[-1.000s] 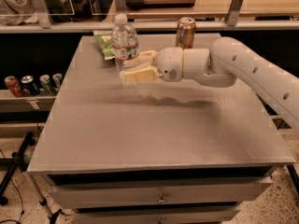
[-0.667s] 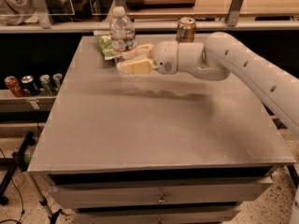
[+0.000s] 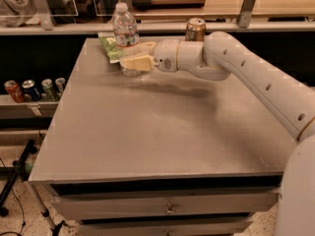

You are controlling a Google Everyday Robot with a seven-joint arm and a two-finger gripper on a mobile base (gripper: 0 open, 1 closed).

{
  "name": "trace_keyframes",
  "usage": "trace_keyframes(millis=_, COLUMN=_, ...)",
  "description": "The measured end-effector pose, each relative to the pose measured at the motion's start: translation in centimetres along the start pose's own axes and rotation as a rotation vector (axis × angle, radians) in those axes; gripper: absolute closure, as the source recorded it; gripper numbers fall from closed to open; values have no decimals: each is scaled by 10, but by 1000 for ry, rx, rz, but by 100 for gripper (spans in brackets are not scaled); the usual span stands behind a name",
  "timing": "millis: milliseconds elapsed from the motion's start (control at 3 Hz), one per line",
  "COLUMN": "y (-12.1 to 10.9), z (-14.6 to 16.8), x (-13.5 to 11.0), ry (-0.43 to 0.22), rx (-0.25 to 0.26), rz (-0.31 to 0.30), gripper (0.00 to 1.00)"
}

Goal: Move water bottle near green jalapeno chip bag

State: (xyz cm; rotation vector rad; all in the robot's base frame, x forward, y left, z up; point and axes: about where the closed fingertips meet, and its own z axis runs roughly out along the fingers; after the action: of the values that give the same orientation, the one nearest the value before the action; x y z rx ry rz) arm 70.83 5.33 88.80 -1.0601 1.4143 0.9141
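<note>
The water bottle point(image 3: 125, 27), clear with a white cap, stands upright at the table's far left. My gripper point(image 3: 136, 55) reaches in from the right and is shut on the bottle's lower part, one pale finger point(image 3: 138, 63) in front of it. The green jalapeno chip bag point(image 3: 110, 48) lies flat just left of and behind the bottle, partly hidden by it. I cannot tell whether the bottle's base rests on the table or hangs just above it.
A gold-brown drink can point(image 3: 195, 29) stands at the table's back edge, behind my arm. Several small cans point(image 3: 32, 89) sit on a low shelf to the left. The grey table point(image 3: 162, 141) has drawers under its front edge.
My gripper has carried the water bottle left and toward the back of the table, up against the green chip bag.
</note>
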Motion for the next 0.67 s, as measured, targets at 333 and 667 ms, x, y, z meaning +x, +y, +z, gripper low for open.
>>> trace_keyframes(millis=333, y=-15, z=5, x=6, ry=21, rx=57, rz=0, gripper=100)
trace_keyframes(millis=667, y=-24, z=5, x=12, ry=33, rx=116, rz=-5, gripper=100)
